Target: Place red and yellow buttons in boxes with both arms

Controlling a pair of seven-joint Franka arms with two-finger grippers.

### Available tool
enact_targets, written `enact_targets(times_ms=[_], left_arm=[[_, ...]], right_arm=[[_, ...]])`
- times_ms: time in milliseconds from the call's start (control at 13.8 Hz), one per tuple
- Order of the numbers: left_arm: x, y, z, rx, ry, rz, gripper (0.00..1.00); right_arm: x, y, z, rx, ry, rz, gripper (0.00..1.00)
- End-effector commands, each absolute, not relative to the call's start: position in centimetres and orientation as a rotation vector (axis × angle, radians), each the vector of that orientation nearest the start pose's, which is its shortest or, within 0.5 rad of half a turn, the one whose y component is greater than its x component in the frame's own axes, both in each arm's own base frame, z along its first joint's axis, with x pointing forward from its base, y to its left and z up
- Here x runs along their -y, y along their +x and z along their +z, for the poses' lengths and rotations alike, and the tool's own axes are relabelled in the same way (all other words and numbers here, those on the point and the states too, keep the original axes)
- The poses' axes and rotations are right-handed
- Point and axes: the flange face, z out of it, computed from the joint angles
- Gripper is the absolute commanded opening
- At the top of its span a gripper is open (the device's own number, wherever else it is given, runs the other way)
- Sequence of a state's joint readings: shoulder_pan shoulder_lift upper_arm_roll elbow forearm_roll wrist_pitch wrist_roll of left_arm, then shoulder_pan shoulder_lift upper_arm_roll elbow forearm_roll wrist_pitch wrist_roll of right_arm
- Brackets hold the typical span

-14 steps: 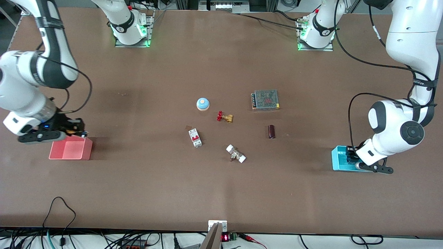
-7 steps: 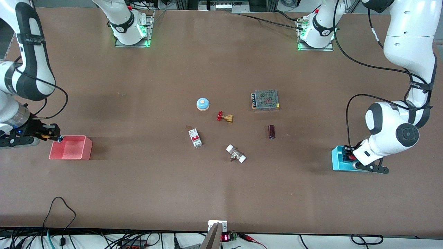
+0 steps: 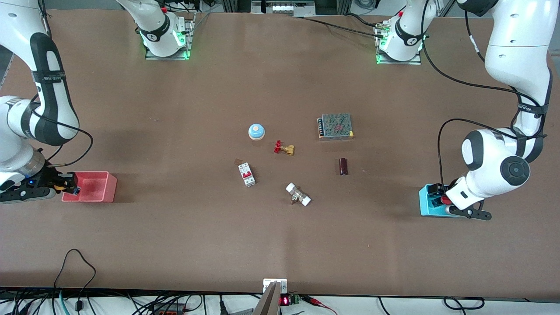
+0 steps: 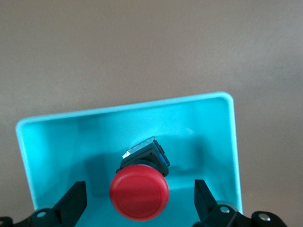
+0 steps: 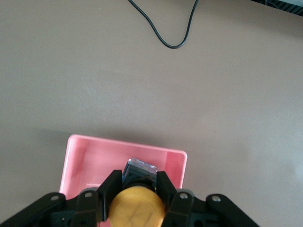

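Note:
My left gripper hangs over the cyan box at the left arm's end of the table. In the left wrist view the gripper is open, and the red button lies in the cyan box between the fingers, clear of both. My right gripper is over the edge of the pink-red box at the right arm's end. In the right wrist view it is shut on the yellow button, over the pink-red box.
In the table's middle lie a blue-domed button, a brass valve with a red handwheel, a circuit breaker, a white-ended fitting, a dark cylinder and a metal power supply.
My right gripper swung off the pink-red box toward the table's end, then came back to the box's edge, still holding the yellow button. My left gripper shifted slightly and the red button now shows.

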State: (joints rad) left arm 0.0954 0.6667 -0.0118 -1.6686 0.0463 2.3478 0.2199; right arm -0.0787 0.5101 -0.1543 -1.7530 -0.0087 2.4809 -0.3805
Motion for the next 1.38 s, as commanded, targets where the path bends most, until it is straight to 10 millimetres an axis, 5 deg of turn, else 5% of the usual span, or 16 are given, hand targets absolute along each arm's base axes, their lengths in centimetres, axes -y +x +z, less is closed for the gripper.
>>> enact_targets(times_ms=[0,291,508,726,944,1307], left_arm=[[-4.9,68.0,28.5,-0.285,-3.104,-0.029,1.00],[-1.8,67.7,38.2,-0.299,-3.125,-0.166,1.00],[0.8,66.4,42.0,-0.269,-3.166,-0.147,1.00],[3.2,64.0,46.8,-0.062,-3.186,-0.082,1.00],[3.1,62.1,50.9,-0.010,-3.179,-0.088,1.00],[1.1,60.8,56.9,0.038,-3.173,-0.023,1.00]], right_arm=[[14.4,67.4,28.9,0.293,-3.222,-0.331,0.39],[14.2,67.0,27.0,0.297,-3.216,-0.276,0.39],[14.1,66.8,26.0,0.296,-3.214,-0.249,0.39],[13.1,66.1,24.9,0.292,-3.185,-0.202,0.39],[12.6,65.1,25.3,0.287,-3.154,-0.058,0.39],[12.6,65.2,25.3,0.293,-3.153,-0.060,0.39]])
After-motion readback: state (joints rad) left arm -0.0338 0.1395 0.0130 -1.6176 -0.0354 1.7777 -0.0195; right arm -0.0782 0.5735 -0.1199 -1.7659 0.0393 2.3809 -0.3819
